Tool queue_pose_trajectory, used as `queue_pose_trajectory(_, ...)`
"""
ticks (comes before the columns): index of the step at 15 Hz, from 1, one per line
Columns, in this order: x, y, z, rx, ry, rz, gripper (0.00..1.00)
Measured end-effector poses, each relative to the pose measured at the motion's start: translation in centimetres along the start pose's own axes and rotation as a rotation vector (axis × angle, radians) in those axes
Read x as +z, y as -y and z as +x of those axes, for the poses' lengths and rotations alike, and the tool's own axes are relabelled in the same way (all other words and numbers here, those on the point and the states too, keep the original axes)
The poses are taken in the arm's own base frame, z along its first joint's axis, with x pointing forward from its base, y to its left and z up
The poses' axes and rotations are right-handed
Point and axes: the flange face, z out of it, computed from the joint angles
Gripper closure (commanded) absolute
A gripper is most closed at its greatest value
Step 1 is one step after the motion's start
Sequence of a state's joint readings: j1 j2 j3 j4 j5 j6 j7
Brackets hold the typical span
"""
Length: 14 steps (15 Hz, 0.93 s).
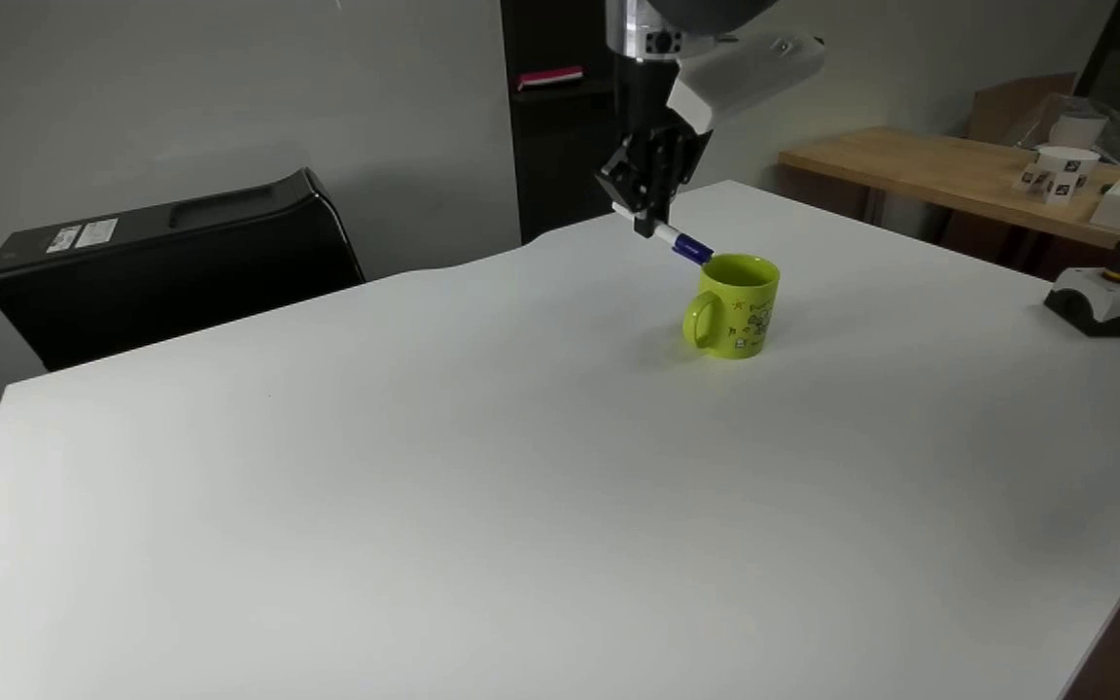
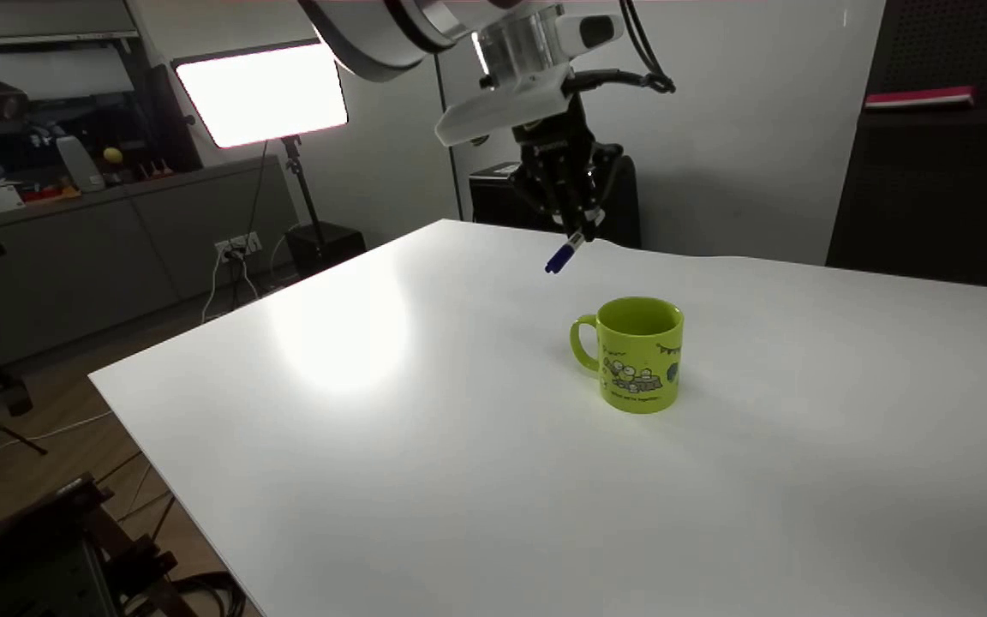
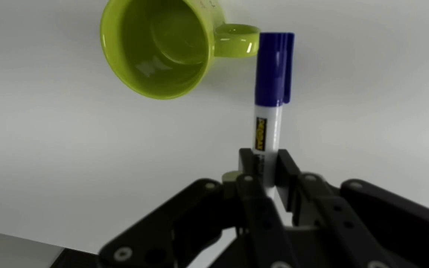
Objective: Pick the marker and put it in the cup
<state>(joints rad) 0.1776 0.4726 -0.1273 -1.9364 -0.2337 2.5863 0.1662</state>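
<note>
The lime-green cup stands upright on the white table; it also shows in an exterior view and in the wrist view. My gripper is shut on the white barrel of the marker. The marker's dark blue cap end points away from the fingers, tilted downward in both exterior views. In an exterior view the gripper and marker are above the table, beyond the cup and apart from it. In the wrist view the cap lies beside the cup's handle. Inside the cup I see nothing.
The white table extends around the cup. A black case stands behind the table's far edge. An emergency-stop box sits at the table's right side in an exterior view. A bright lamp panel stands beyond the table.
</note>
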Motion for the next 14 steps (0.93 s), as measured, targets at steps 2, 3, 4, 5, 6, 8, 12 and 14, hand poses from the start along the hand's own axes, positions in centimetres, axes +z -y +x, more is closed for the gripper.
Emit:
queue_pose_trajectory(2,-0.8,-0.3,-0.7,0.006,-0.027,-0.028,0.96)
queue_pose_trajectory(3,-1.1,-0.4,-1.1,0.007,-0.041,-0.041,0.96)
queue_pose_trajectory(4,-1.5,-0.4,-1.5,0.009,-0.055,-0.052,0.96)
queue_pose_trajectory(5,-1.9,-0.4,-2.0,0.008,-0.071,-0.066,0.96)
queue_pose_trajectory(6,-2.2,-0.4,-2.5,0.008,-0.090,-0.081,0.96)
queue_pose_trajectory(8,-2.8,-0.4,-3.4,0.004,-0.127,-0.107,0.96)
queue_pose_trajectory(12,-3.1,-0.6,-4.9,-0.006,-0.189,-0.154,0.96)
queue_pose_trajectory(14,-3.0,-0.9,-5.3,-0.012,-0.220,-0.168,0.96)
